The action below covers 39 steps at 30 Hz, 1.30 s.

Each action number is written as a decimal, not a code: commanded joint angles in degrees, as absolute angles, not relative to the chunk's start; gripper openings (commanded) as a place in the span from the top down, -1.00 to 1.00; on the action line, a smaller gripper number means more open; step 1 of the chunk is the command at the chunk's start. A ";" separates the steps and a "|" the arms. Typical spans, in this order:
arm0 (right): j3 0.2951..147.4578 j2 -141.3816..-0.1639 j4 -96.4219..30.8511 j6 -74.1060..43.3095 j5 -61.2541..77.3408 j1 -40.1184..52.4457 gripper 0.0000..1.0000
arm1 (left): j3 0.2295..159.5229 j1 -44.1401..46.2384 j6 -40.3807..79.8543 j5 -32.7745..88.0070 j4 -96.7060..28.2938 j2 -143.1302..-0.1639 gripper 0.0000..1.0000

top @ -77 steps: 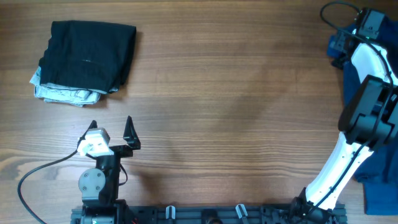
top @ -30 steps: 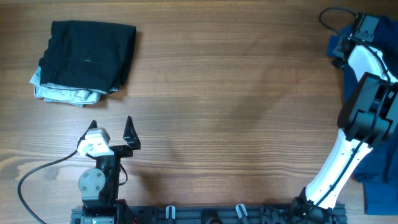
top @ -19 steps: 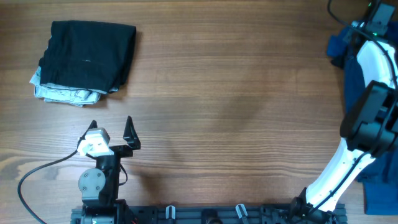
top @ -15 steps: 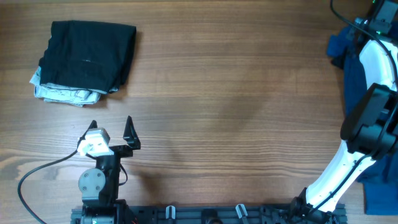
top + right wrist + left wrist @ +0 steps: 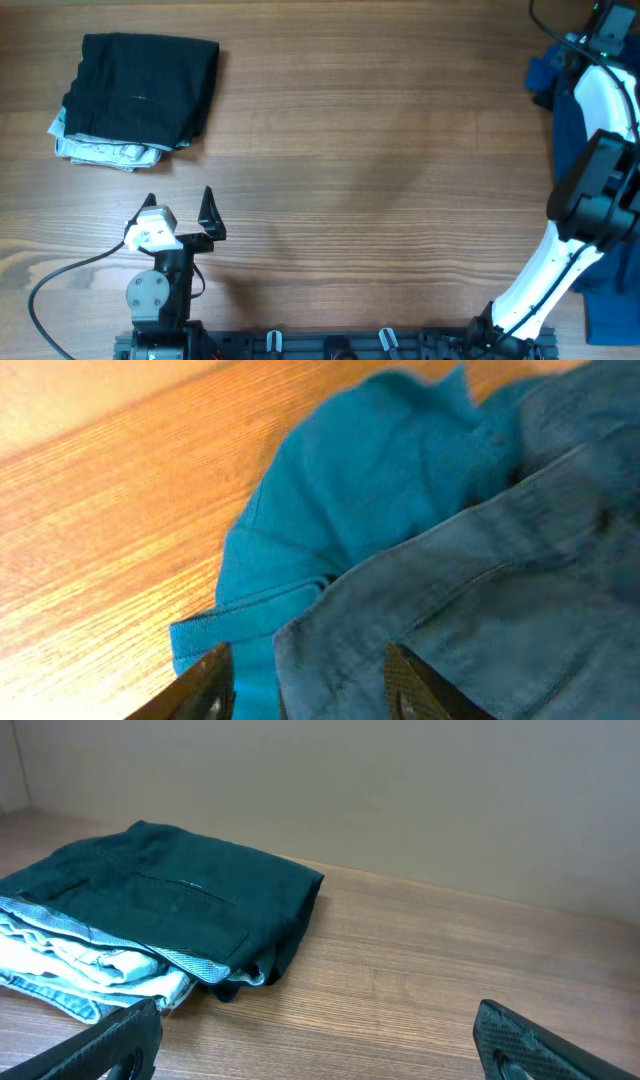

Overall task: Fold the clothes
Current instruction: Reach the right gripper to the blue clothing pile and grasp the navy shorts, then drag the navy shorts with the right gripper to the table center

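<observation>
Blue cloth is heaped at the far-right edge of the table [image 5: 380, 150]: a royal-blue top [image 5: 380, 490] with denim trousers [image 5: 500, 590] lying partly over it. More blue cloth shows at the table's near-right corner. At the table's far-left corner sits a folded black garment [image 5: 140, 90] on a pale garment [image 5: 100, 150], which we judge already done.

The right gripper [image 5: 310, 680] hangs just over the denim at that far-right edge. Its fingers stand apart and nothing is pinched between them that we can see. The left gripper [image 5: 178, 205] is spread wide and empty near the table's front-left edge, pointing toward the folded pair.

We judge the step in hand to be picking the next garment. To do it well, we'd bite one layer only, at the denim's free edge or waistband, so the top underneath doesn't come along. Pinch deep enough that it can't slip, then drag it to the bare middle of the table and spread it flat before any fold. The left arm should come in to pin a corner.

Containers: none in view. No bin or basket, just the table.
</observation>
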State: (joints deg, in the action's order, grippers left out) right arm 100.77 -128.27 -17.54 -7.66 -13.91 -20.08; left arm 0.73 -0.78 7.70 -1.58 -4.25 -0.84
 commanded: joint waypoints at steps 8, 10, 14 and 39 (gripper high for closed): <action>101.49 -133.53 -15.66 -8.91 -12.21 -19.90 -0.10 | 0.36 -1.08 6.61 -1.08 -4.01 -0.43 -0.99; 101.49 -133.53 -15.66 -8.93 -12.21 -19.90 -0.09 | 0.36 -1.08 6.61 -1.08 -4.01 -0.43 -1.00; 101.49 -133.67 -15.84 -8.93 -12.21 -19.92 0.01 | 0.36 -1.08 6.61 -1.08 -4.01 -0.43 -0.99; 101.51 -133.62 -16.36 -8.97 -14.87 -20.29 0.91 | 0.36 -1.08 6.61 -1.08 -4.01 -0.43 -0.99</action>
